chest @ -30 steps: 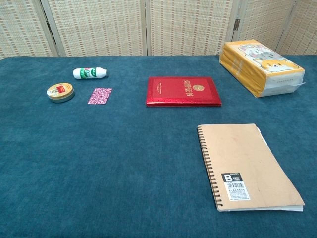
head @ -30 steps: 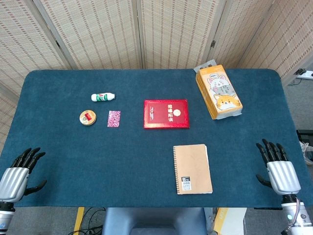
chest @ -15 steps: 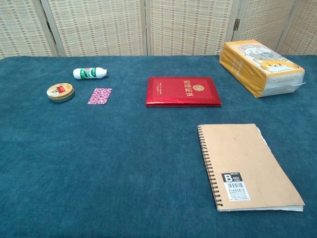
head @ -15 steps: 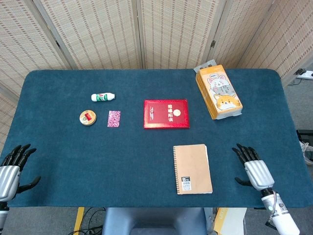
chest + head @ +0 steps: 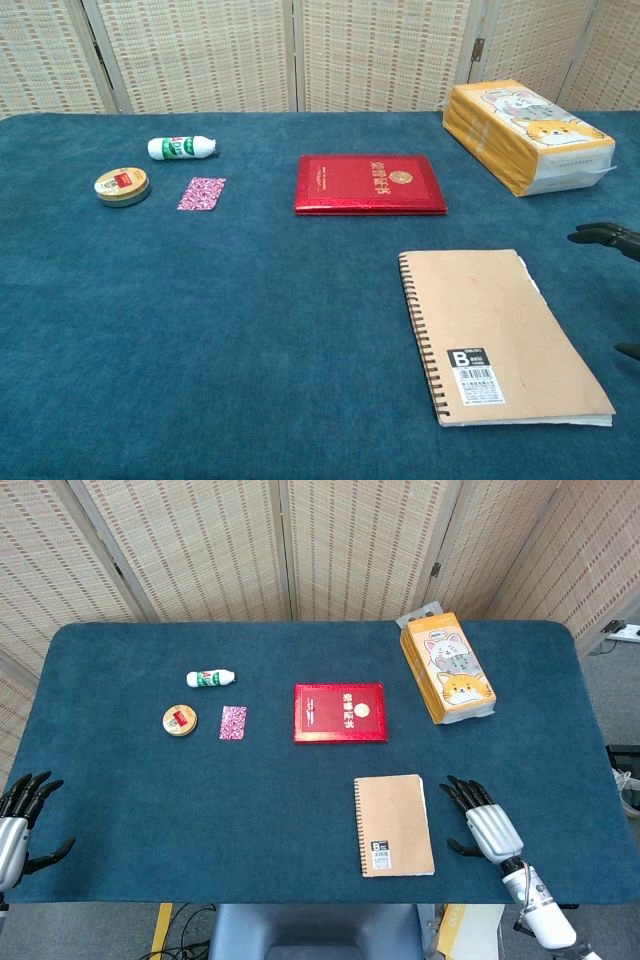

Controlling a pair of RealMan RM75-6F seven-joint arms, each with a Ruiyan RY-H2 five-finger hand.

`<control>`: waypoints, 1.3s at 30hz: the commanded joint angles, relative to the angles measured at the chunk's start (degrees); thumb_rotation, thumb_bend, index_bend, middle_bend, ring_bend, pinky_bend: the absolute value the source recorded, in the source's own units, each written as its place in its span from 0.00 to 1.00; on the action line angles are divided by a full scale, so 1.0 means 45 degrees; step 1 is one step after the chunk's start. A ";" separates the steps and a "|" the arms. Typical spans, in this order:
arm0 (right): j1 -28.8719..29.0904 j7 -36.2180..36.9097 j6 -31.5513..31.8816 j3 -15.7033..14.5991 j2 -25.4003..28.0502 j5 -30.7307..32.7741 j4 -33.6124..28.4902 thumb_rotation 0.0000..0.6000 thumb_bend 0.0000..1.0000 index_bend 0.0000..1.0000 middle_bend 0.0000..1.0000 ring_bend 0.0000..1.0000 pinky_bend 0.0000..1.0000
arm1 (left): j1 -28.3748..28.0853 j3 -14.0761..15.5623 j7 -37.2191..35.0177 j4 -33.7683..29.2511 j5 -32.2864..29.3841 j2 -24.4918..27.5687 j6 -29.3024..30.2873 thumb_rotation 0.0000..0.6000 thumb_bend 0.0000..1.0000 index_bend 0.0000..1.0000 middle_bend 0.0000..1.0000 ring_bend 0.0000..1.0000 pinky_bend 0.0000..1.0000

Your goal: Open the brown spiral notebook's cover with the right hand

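Label "B" marks closed brown spiral notebook (image 5: pixel 393 825) beside open-fingered right hand (image 5: pixel 482 825).

You get bright, even overhead light and sharp focus; shadows beside the red book (image 5: pixel 340 713) stay faint (its glossy cover shines slightly).

Blue-clothed table (image 5: pixel 300 800) with closed brown spiral notebook (image 5: pixel 393 825), red book (image 5: pixel 340 712), tissue pack (image 5: pixel 446 667), bottle (image 5: pixel 210 678), tin (image 5: pixel 179 720), patterned card (image 5: pixel 233 722)

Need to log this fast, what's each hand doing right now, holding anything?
Left hand: open, fingers apart, holding nothing, at the table's near left edge.
Right hand: open, fingers spread, holding nothing, just right of the brown notebook, not touching it.
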 commanded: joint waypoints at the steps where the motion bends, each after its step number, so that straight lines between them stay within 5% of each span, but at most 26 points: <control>1: 0.0121 0.0046 -0.0104 -0.0042 -0.0156 -0.0035 0.0167 1.00 0.29 0.00 0.00 0.00 0.00 | -0.0004 -0.0007 -0.0022 -0.0006 -0.0014 0.0006 -0.0013 1.00 0.24 0.18 0.11 0.03 0.18; 39: 0.0981 0.0874 -0.0221 -0.0089 -0.1238 0.0003 0.1223 1.00 0.30 0.00 0.00 0.00 0.00 | 0.0147 -0.0272 0.0270 0.0222 -0.0269 -0.0098 0.0360 1.00 0.24 0.19 0.11 0.03 0.18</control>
